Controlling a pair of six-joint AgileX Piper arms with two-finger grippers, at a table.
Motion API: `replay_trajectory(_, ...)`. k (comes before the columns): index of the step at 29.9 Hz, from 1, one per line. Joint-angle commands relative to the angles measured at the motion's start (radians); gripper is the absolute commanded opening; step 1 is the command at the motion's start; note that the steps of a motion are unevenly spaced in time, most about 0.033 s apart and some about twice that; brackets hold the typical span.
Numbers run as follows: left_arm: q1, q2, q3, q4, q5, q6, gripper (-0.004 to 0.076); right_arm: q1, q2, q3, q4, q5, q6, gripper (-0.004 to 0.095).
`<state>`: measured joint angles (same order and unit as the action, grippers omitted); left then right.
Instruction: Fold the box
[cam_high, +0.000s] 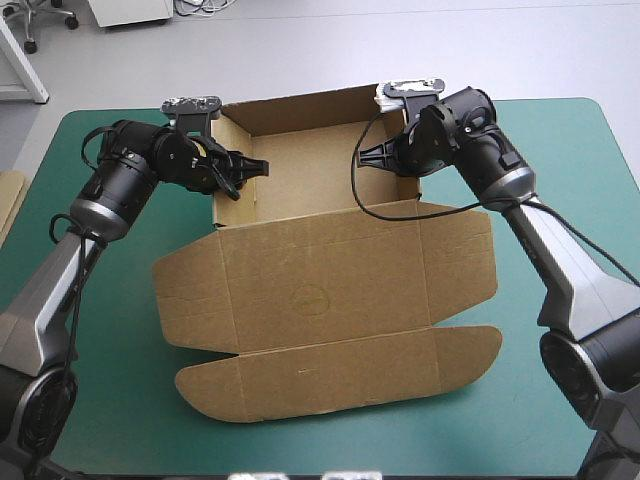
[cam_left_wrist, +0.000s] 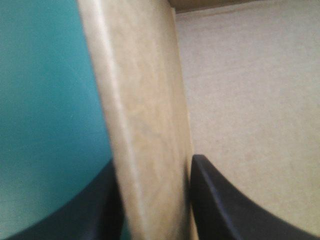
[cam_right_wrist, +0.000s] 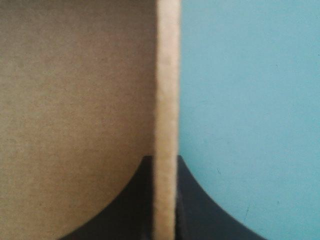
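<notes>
Now the left end effector (cam_high: 243, 178) is closing around one raised side wall of the box and the right end effector (cam_high: 375, 157) is pinching the other; light, stiff board, probably handling best by those edges.

Diffuse overhead light fills the high view. The brown cardboard box (cam_high: 320, 290) is evenly bright and shows no glare. Soft, narrow shadows lie on the teal-green table cover (cam_high: 120, 400) just beside the box's near flap and under both arms. In the wrist views the box wall stands very close and blurred between the left gripper's black fingers (cam_left_wrist: 230, 210) and the right gripper's black fingers (cam_right_wrist: 200, 215), and its edge carries a pale sheen.
</notes>
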<state>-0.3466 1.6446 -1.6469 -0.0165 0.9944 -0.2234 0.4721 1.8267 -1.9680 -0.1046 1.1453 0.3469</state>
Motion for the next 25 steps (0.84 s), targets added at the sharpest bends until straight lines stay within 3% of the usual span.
replay_trajectory(1,-0.017,-0.018,-0.033,-0.004,-0.029,-0.016,0.0155,0.041,-0.037,-0.028,-0.037,-0.043,0.048,-0.0008)
replay_trajectory(4,-0.036,0.001,-0.033,-0.001,-0.016,0.044,-0.001,0.074,-0.01,-0.028,-0.086,-0.019,0.046,-0.0009)
replay_trajectory(17,-0.044,0.084,-0.035,0.042,0.003,0.052,-0.001,0.077,0.097,-0.028,-0.116,0.088,0.013,-0.0009)
replay_trajectory(25,-0.044,0.173,-0.035,0.044,-0.002,0.052,-0.001,0.051,0.17,-0.028,-0.075,0.066,0.009,-0.001)
